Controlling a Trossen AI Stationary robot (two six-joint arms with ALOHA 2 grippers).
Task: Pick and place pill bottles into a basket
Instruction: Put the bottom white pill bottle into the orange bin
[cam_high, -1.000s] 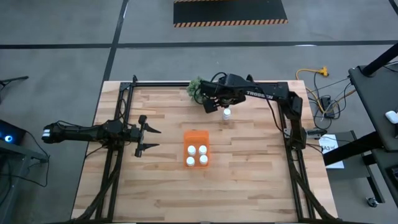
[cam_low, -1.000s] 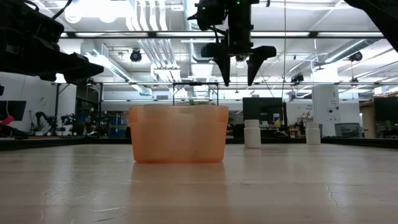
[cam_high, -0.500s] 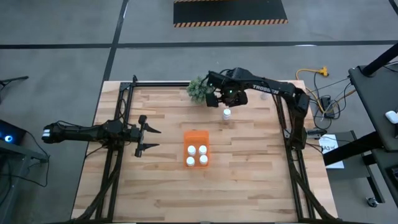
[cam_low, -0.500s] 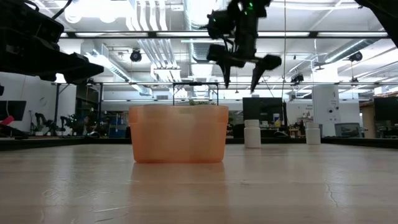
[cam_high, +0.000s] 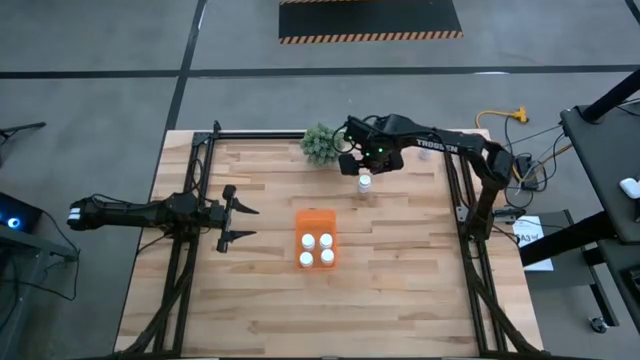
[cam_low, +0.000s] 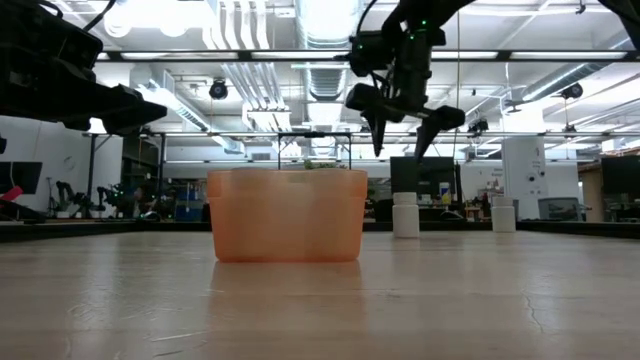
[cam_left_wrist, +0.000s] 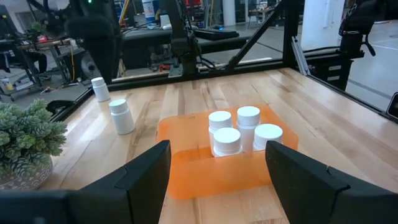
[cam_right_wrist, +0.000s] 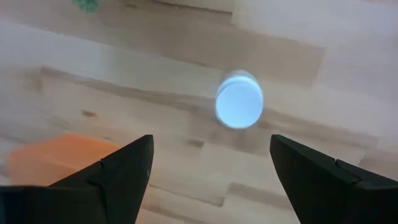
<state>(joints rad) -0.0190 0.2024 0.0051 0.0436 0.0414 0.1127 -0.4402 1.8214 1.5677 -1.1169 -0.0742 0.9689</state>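
The orange basket (cam_high: 316, 238) sat near the middle of the worktop (cam_high: 400, 290) and held four pill bottles (cam_left_wrist: 239, 131), grouped in the half of the basket toward six o'clock in the high view. A fifth bottle (cam_high: 365, 183) stood upright on the wood at about one o'clock from the basket, well apart from it. A sixth bottle (cam_left_wrist: 98, 89) stood farther toward the worktop's far right corner. The right gripper (cam_high: 362, 163) hung in the air just to twelve o'clock of the fifth bottle, fingers (cam_right_wrist: 124, 169) spread wide and holding nothing; its wrist view looked down on that bottle's cap between them. A green plant (cam_high: 320, 144) stood at nine o'clock from this gripper. The left gripper (cam_high: 236, 222) waited at nine o'clock from the basket, fingers (cam_left_wrist: 144, 172) apart and empty, pointing toward it.
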